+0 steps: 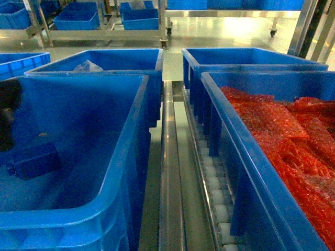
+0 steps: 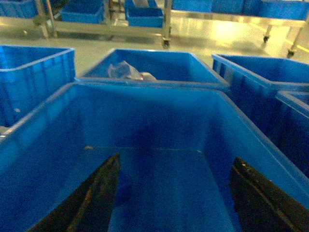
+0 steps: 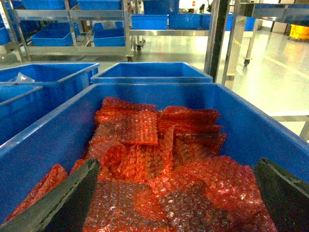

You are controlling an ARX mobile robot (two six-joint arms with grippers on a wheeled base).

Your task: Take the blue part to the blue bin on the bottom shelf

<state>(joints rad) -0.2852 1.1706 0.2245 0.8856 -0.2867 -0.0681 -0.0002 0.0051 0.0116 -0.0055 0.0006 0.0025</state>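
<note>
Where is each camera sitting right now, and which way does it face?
Head: on the robot, slanting down between two crates; the blue part lies in the left blue bin; a dark shape at the left edge may be an arm.
Left wrist: over that bin, looking forward; open left end effector fingers frame it.
Right wrist: over the crate of red bubble wrap; open right end effector.
Head shares both crates with the wrists.

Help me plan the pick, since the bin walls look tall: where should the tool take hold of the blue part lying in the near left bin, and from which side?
Come straight down from above: the bin walls block any sideways approach. The blue part lies flat on the floor, long axis roughly left to right, so probably close across its narrower width, near the middle. The left tool is open above that bin.
</note>
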